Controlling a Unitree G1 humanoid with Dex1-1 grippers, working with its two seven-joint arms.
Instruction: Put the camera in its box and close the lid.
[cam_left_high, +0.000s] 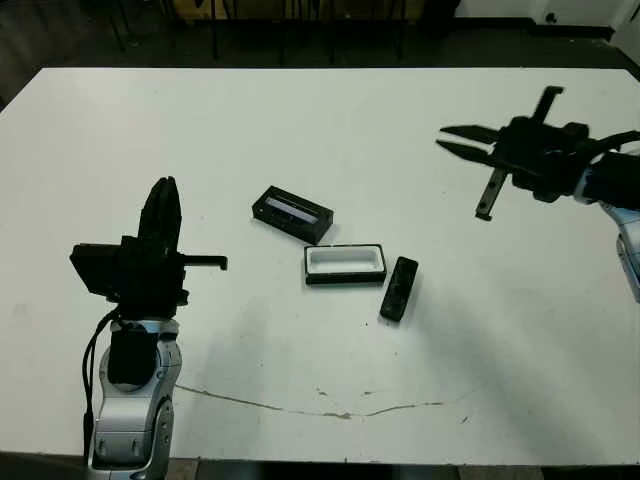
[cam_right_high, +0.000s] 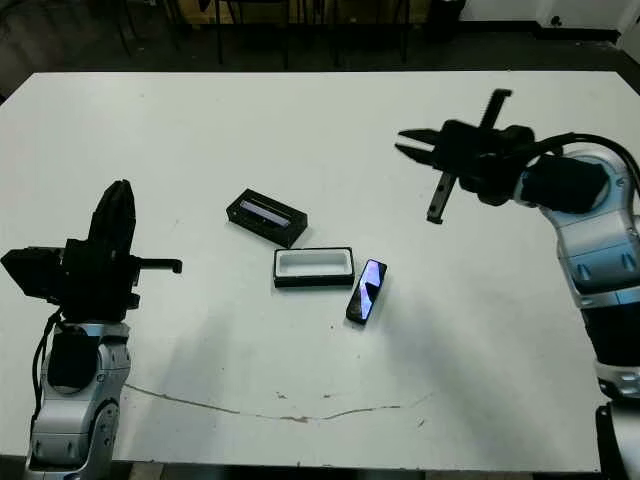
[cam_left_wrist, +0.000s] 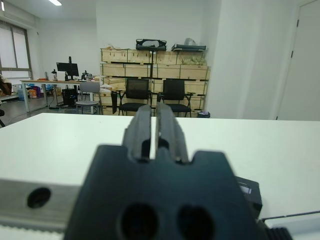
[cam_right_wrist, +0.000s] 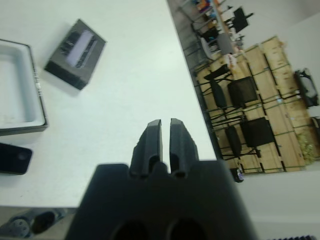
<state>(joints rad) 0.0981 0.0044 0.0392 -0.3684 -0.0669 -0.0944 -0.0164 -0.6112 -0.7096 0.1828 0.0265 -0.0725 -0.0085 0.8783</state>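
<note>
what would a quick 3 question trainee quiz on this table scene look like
1. True or false: the camera lies inside the box.
2. Which piece lies farthest from the right gripper? A the lid B the box C the camera
3. Fill in: the left gripper holds ____.

Key: 1 false, it lies on the table beside the box. 2 A. 3 nothing.

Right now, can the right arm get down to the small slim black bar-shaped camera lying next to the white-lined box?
Probably yes. The slim black bar-shaped camera lies flat on the bare white table, just beside the white-lined black box, with nothing over it. The right gripper hangs above the table to its right, with nothing between them.
</note>
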